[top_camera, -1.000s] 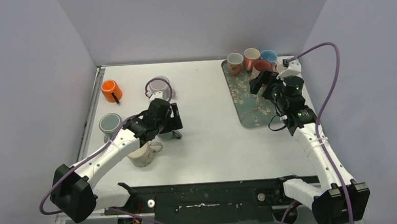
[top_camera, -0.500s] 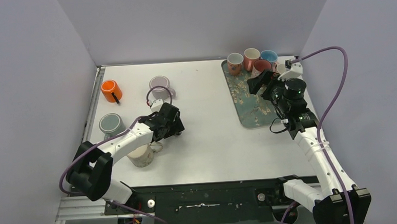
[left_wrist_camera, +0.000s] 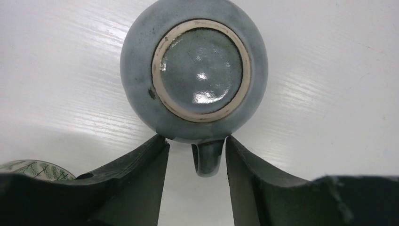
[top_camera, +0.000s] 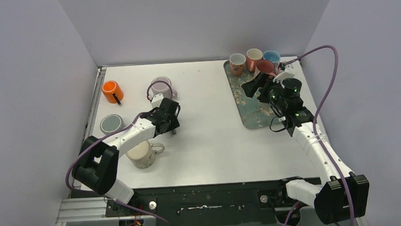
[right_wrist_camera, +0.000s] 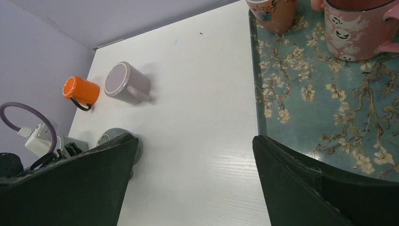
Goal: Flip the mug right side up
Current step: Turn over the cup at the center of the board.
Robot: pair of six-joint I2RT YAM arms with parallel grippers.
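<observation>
The mug (left_wrist_camera: 202,70) is blue-grey and stands upside down on the white table, its glazed base facing the left wrist camera. Its handle (left_wrist_camera: 207,157) points toward that camera and sits between the fingers of my left gripper (left_wrist_camera: 196,141). The jaws flank the handle with a sliver of table showing on each side, wider on the left. From above, my left gripper (top_camera: 169,122) covers most of the mug. The right wrist view catches the mug (right_wrist_camera: 113,133) behind one finger. My right gripper (top_camera: 254,84) hangs open and empty over the tray's left edge.
A cream patterned mug (top_camera: 142,155) stands upright just in front of the left arm. A grey upturned mug (top_camera: 111,123), an orange mug (top_camera: 112,91) on its side and a lilac mug (top_camera: 160,85) lie to the left and back. The floral tray (top_camera: 250,113) holds several upright mugs.
My left arm has swung its elbow in and brought the gripper down at the mug's handle, and its jaws have narrowed. The right gripper has drifted slightly left over the tray.
</observation>
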